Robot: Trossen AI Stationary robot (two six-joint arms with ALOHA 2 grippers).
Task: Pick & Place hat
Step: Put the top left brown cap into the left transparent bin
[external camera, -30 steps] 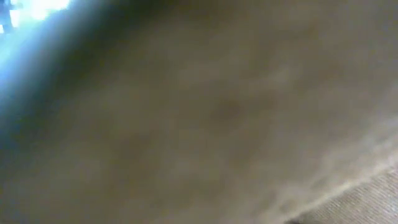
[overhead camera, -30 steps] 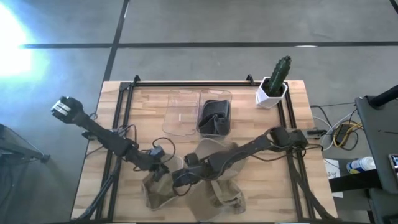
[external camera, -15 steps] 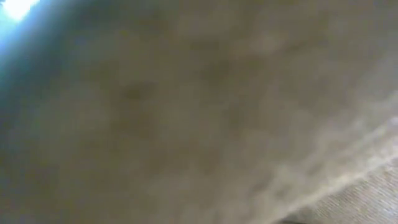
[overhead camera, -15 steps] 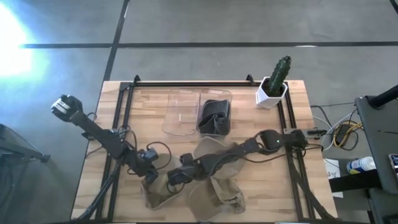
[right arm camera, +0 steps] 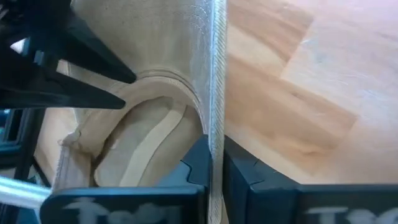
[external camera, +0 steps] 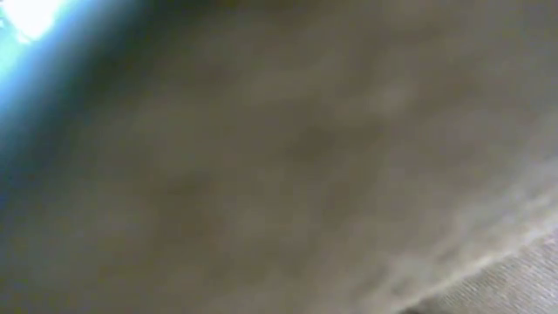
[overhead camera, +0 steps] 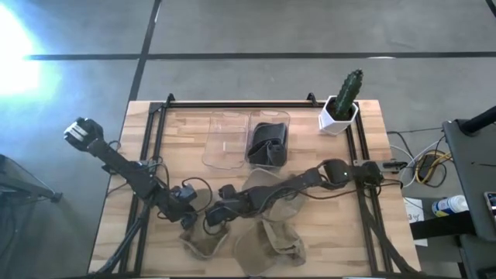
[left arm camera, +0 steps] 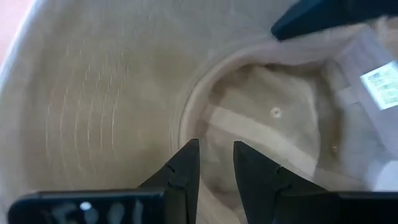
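A tan brimmed hat point(overhead camera: 205, 242) lies near the table's front edge, left of centre, its hollow inside point(left arm camera: 273, 118) turned toward my left wrist camera. My left gripper point(overhead camera: 188, 215) is at the hat's left far side and is part open. My right gripper point(overhead camera: 211, 218) reaches in from the right and is shut on the hat's brim point(right arm camera: 214, 93). Blurred tan cloth point(external camera: 279, 157) fills the low view. My left gripper is where the brim meets the crown point(left arm camera: 186, 134). One finger point(left arm camera: 186, 168) is on the brim side and the other finger point(left arm camera: 252, 171) is inside the crown. My right gripper pinches the brim's stitched outer edge point(right arm camera: 216, 134) between its two fingers. That edge runs along the fingers and stands on end above the wooden table top point(right arm camera: 292, 112).
Two more tan hats lie close by, one point(overhead camera: 271, 244) at the front centre and one point(overhead camera: 271, 190) under my right arm. Farther back stand a clear bin point(overhead camera: 225, 139), a clear bin holding a dark hat point(overhead camera: 267, 146) and a potted cactus point(overhead camera: 345, 101).
My right gripper has gone toward the table's left edge and a little toward the far edge, up to the hat's brim. My left gripper has shifted left. The hat has drawn together and looks narrower from above than a second ago.
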